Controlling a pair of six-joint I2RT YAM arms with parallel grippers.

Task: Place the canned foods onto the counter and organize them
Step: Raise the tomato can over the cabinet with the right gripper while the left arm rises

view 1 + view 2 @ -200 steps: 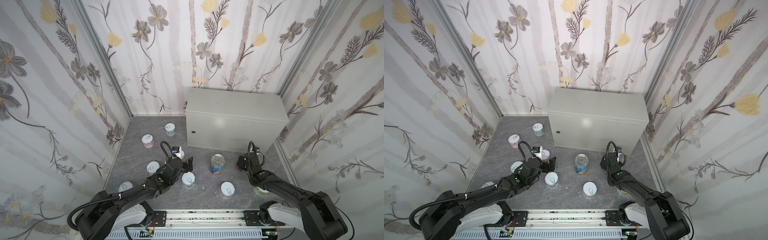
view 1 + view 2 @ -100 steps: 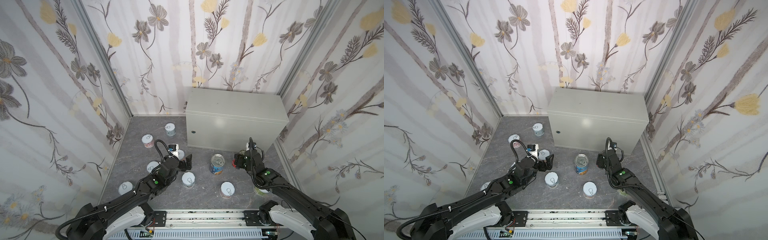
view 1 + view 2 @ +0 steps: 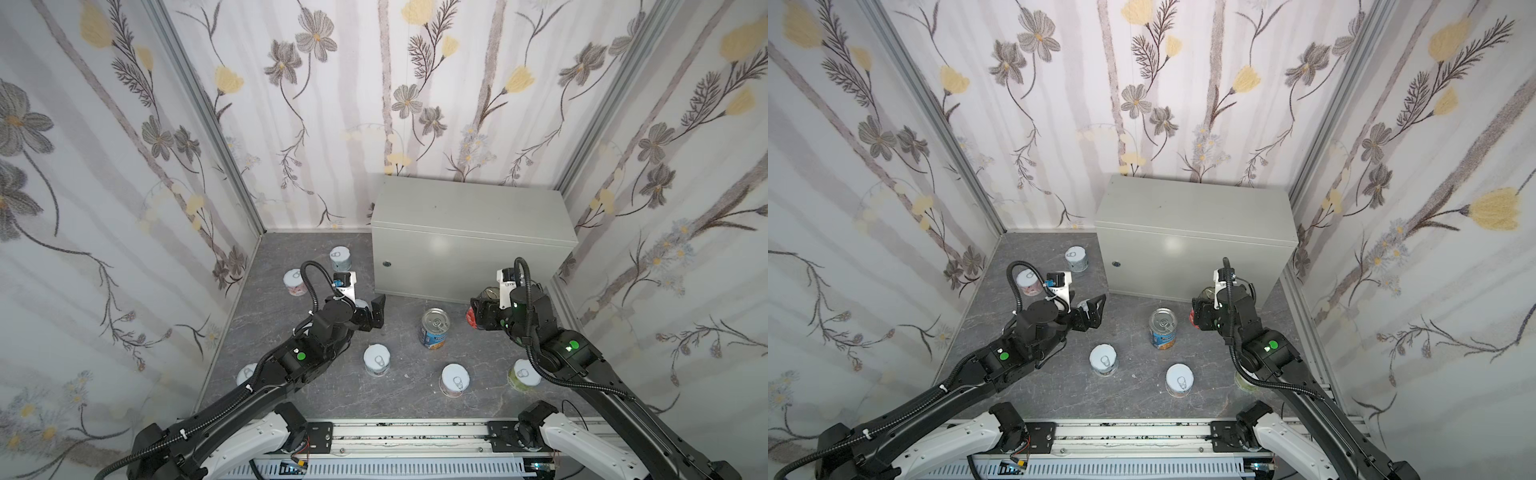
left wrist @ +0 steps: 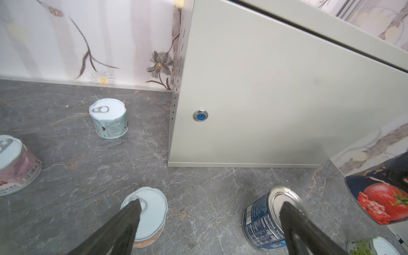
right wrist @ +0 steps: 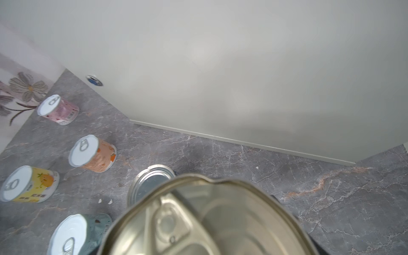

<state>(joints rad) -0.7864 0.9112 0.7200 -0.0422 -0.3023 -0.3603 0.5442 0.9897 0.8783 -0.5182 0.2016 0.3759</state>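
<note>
Left gripper (image 4: 210, 206) farther forward, wide apart, empty; right gripper (image 3: 482, 309) tight around navy-and-red can (image 4: 379, 198).

Left arm extended forward, left claw (image 3: 371, 306) spread wide, right claw (image 3: 482, 308) clamped on navy-and-red can (image 3: 471, 319)

**Tally by kind**

Short cans, 8:
- pink can (image 3: 294, 282)
- orange can (image 5: 92, 153)
- yellow can (image 5: 28, 184)
- green can (image 3: 519, 376)
- back teal can (image 3: 340, 258)
- front teal can (image 3: 377, 360)
- pale can (image 3: 455, 380), label colour unclear
- half-hidden can (image 3: 245, 372)

Tall cans, 2:
- blue can (image 3: 434, 328)
- navy-and-red can (image 4: 375, 194)

Cabinet (image 3: 469, 208), 1, with 1 lock (image 3: 387, 263).

Robot arms, 2:
- left arm (image 3: 299, 356)
- right arm (image 3: 573, 345)
</note>
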